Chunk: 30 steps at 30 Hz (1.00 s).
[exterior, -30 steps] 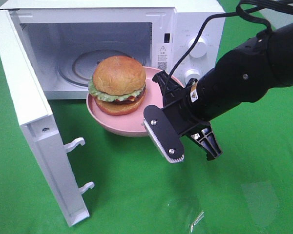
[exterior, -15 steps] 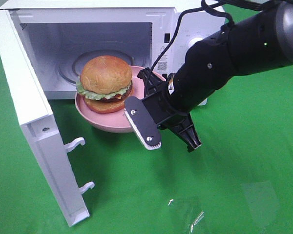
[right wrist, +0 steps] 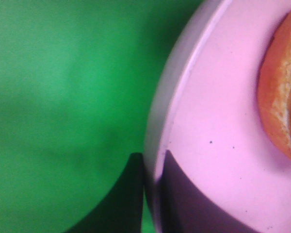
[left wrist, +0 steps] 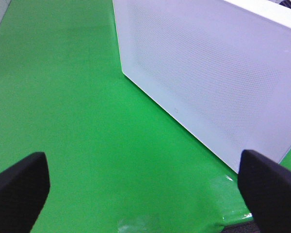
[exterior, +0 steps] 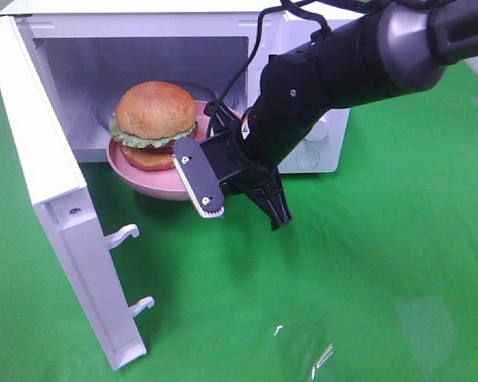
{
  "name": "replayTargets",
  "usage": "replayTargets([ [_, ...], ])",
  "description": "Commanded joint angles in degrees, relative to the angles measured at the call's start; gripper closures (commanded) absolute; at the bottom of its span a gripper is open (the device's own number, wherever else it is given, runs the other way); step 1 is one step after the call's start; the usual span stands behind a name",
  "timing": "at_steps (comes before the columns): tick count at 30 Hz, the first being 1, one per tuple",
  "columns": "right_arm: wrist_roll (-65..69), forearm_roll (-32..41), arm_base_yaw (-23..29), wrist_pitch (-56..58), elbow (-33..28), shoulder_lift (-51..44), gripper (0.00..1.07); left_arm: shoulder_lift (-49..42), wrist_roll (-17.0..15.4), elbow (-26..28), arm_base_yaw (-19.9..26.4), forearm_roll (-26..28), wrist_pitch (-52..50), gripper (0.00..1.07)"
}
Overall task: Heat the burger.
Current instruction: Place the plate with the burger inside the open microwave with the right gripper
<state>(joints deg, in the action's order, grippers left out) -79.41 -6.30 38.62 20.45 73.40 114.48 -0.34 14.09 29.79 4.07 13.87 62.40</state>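
The right claw (right wrist: 154,194) is clamping the plate's (exterior: 143,180) rim, holding the burger (exterior: 153,113) upright at the microwave's (exterior: 303,36) mouth, while the left claw (left wrist: 145,189) is gaping idle.

You see a glossy golden-brown bun on the burger (exterior: 154,111), a smooth pink plate (exterior: 155,189) with a soft sheen, a smooth white microwave (exterior: 334,147) with a finely dotted door (left wrist: 208,73), and matt green cloth (exterior: 366,278).

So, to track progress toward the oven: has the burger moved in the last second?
Yes. The burger, riding on its pink plate, has shifted left and farther back against the fixed microwave, toward its open cavity.
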Motion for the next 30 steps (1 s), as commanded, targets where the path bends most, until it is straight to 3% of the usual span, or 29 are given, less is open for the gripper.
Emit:
replayTargets([
  [1,7.62,-3.72,-1.15,0.63,5.33,2.06,1.07,-0.97,-0.23,-0.11,-0.11,0.06,-0.86,0.09],
  [8,12.43,-5.73,-1.15,4.64,13.58,7.39,1.07,-0.97,-0.23,-0.11,-0.11,0.06,-0.86,0.09],
  [13,14.73,-5.73,-1.15,5.67,16.27,9.34,1.07,-0.97,-0.23,-0.11,-0.11,0.06,-0.86,0.09],
  [19,19.65,-9.17,-1.15,11.12,25.78,14.61,1.07,-0.97,-0.23,-0.11,-0.11,0.06,-0.86,0.09],
  [30,20.68,-8.42,-1.15,12.89,33.58,19.88,1.06,-0.97,-0.23,-0.11,-0.11,0.06,-0.86,0.09],
])
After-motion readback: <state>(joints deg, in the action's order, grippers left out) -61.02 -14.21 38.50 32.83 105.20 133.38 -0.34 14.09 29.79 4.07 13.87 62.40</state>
